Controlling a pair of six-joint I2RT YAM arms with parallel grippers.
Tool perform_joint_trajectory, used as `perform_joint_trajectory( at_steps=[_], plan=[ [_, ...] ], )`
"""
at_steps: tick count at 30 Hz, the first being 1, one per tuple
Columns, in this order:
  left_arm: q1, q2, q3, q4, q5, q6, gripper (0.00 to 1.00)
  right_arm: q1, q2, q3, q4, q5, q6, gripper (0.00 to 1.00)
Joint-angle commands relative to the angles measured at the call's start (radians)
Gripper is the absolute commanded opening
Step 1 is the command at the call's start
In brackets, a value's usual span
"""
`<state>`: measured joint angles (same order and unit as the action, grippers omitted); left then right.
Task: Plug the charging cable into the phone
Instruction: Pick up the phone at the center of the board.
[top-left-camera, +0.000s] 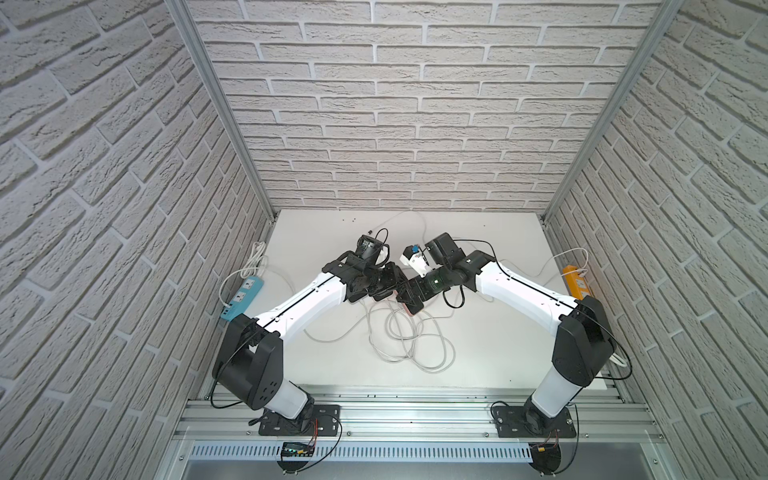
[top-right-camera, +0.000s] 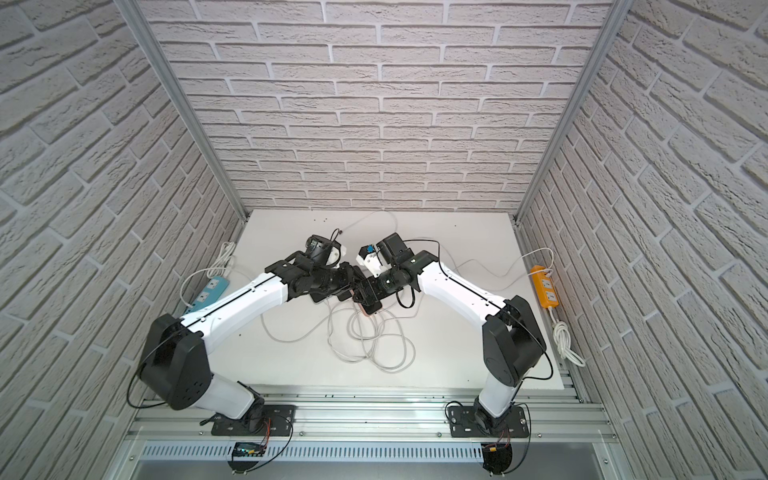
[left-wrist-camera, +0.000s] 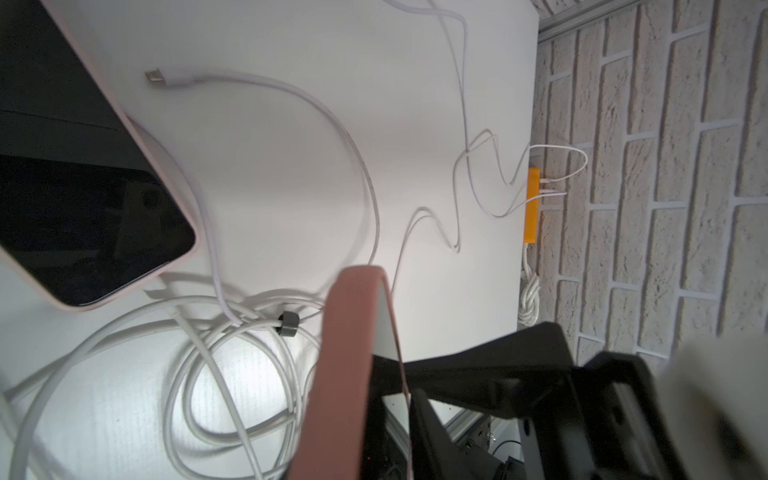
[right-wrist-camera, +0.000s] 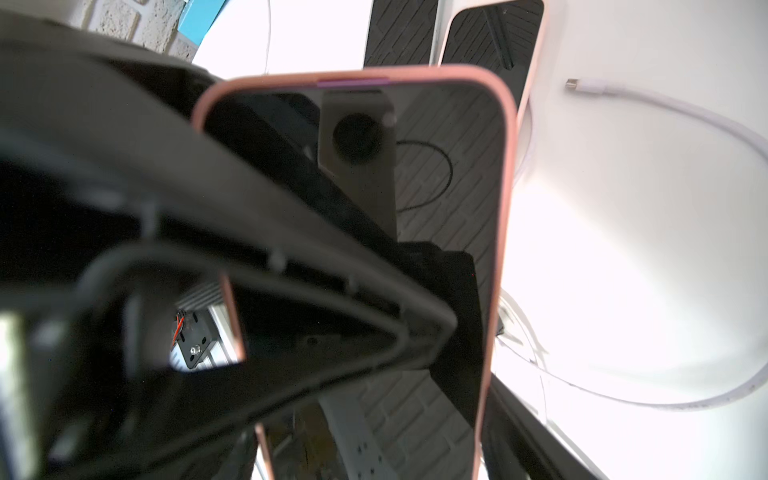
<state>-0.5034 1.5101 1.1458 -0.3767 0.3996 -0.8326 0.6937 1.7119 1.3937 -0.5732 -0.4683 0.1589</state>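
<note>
Brick-pattern walls enclose the white counter (top-left-camera: 478, 353). My right fingers (right-wrist-camera: 291, 257) stand wide, clamped across the pink-cased phone (right-wrist-camera: 449, 187), held off the counter at frame centre in both top views. My left fingers (top-left-camera: 390, 284), just beside it: width cannot be told. Plug end of the charging cable (left-wrist-camera: 178, 79) lies free on the counter, apart from the phone.

In both top views the salmon-cased phone (top-left-camera: 415, 309), beside the cable coil (top-left-camera: 409, 336), is covered by the wrists (top-left-camera: 374, 282) except one corner, and both sets of jaws are hidden. In the left wrist view the pale-cased phone (left-wrist-camera: 95, 199), beside the coil, is cut off by the edge.
</note>
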Motion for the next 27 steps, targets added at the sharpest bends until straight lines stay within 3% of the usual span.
perform_joint_trajectory(
  at_steps=[1,4,8,11,14,19,24,27],
  plan=[
    [-0.004,-0.007,0.005,0.026,-0.009,-0.002,0.16,0.009,-0.005,0.029,0.064,-0.034,0.011,0.47],
    [-0.005,-0.001,0.005,0.029,-0.003,-0.009,0.00,0.010,-0.008,0.025,0.075,-0.034,0.016,0.49],
    [0.034,-0.031,0.005,-0.043,-0.051,0.021,0.00,0.004,-0.021,0.024,0.078,-0.027,0.000,0.69],
    [0.145,-0.102,-0.037,-0.097,-0.056,0.035,0.00,-0.017,-0.038,0.018,0.072,-0.027,-0.037,0.82],
    [0.295,-0.197,-0.094,-0.136,-0.009,0.065,0.00,-0.052,-0.044,0.013,0.066,-0.059,-0.083,0.88],
    [0.453,-0.313,-0.164,-0.211,0.045,0.117,0.00,-0.071,0.066,0.142,-0.018,-0.030,-0.211,0.88],
    [0.518,-0.399,-0.220,-0.249,0.065,0.123,0.00,-0.065,0.277,0.370,-0.080,0.085,-0.370,0.76],
    [0.537,-0.442,-0.238,-0.274,0.077,0.126,0.00,-0.058,0.394,0.465,-0.092,0.089,-0.578,0.69]
  ],
)
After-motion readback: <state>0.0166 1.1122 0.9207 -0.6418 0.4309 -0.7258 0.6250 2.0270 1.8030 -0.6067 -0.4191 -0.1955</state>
